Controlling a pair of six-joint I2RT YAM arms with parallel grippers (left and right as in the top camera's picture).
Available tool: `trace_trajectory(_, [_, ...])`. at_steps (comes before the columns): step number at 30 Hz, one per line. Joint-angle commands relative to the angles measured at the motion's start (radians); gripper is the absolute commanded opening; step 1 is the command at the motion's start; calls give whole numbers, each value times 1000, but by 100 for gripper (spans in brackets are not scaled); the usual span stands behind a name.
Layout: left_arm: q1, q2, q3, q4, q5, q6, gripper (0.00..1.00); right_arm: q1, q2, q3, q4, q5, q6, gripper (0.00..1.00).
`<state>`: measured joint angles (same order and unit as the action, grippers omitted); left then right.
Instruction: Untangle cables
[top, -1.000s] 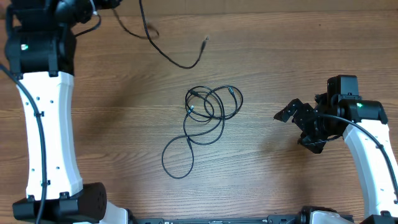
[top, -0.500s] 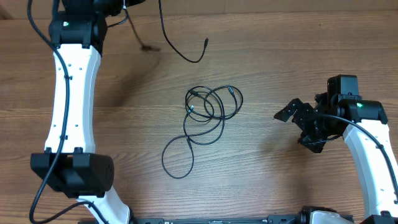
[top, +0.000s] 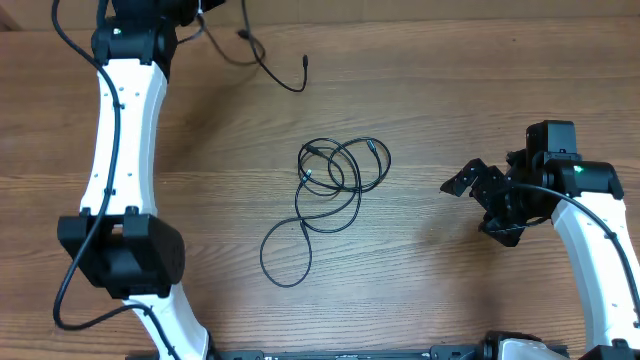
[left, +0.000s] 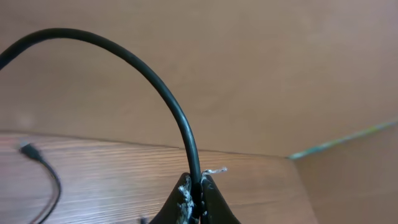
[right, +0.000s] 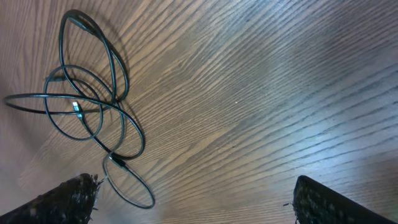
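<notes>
Overhead, my left arm (top: 125, 130) stretches to the far left corner of the table (top: 450, 100). The left wrist view shows my left gripper (left: 198, 191) clenched on one cable (left: 163, 93), which arches up out of the grip. Its free end trails over the wood to a small plug (top: 303, 63), well apart from the rest. The other cables (top: 335, 175) lie in a loose tangle of loops at mid-table. My right gripper (top: 472, 208) is to their right, jaws spread wide, holding nothing, near but not touching.
</notes>
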<state>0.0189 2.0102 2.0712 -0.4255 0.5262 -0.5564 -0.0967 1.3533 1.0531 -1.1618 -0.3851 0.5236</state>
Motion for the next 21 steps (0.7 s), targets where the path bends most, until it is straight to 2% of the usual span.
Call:
trace_trajectory(1, [67, 38, 11, 3, -47, -5, 4, 3, -1, -5, 0, 10, -2, 100])
trace_trajectory(7, [193, 77, 11, -5, -194, -5, 4, 3, -1, -5, -16, 10, -2, 100])
trace_trajectory(12, [297, 136, 11, 24, -260, 1, 4, 3, -1, -5, -18, 10, -1, 100])
trace_trajectory(15, [350, 189, 11, 63, -272, 62, 4, 3, -1, -5, -18, 10, -1, 100])
trace_trajectory(19, [438, 269, 11, 117, -333, 219, 4, 3, -1, -5, -19, 10, -1, 100])
trace_trajectory(20, [457, 278, 11, 114, -361, 227, 18, 3, -1, -5, -19, 10, -1, 100])
trace_trajectory(21, [475, 288, 11, 103, -379, 228, 58, 3, -1, -5, -18, 10, -1, 100])
